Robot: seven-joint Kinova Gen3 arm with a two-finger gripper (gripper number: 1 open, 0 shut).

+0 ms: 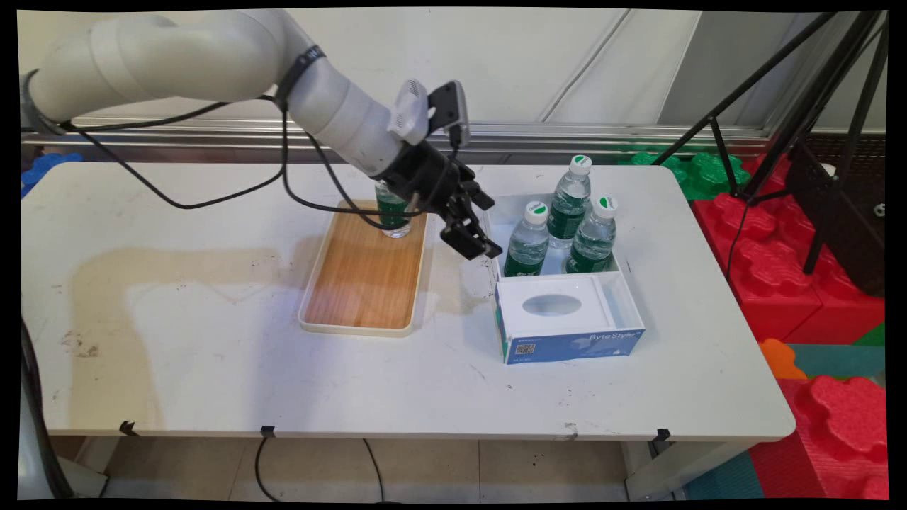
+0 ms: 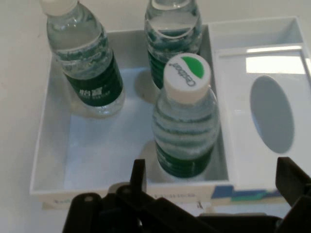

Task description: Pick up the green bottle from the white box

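The pincer (image 1: 473, 239) hangs spread wide and empty over the counter (image 1: 212, 368), beside the white box (image 1: 631, 297); the nearest bottle (image 2: 185, 116) stands upright just beyond it, inside the box's near wall

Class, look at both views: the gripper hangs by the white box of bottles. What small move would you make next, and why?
Probably ease the gripper forward and down over the nearest bottle. Its fingers stand open and empty at the white box wall, and that bottle's cap sits beyond them in the hand view.
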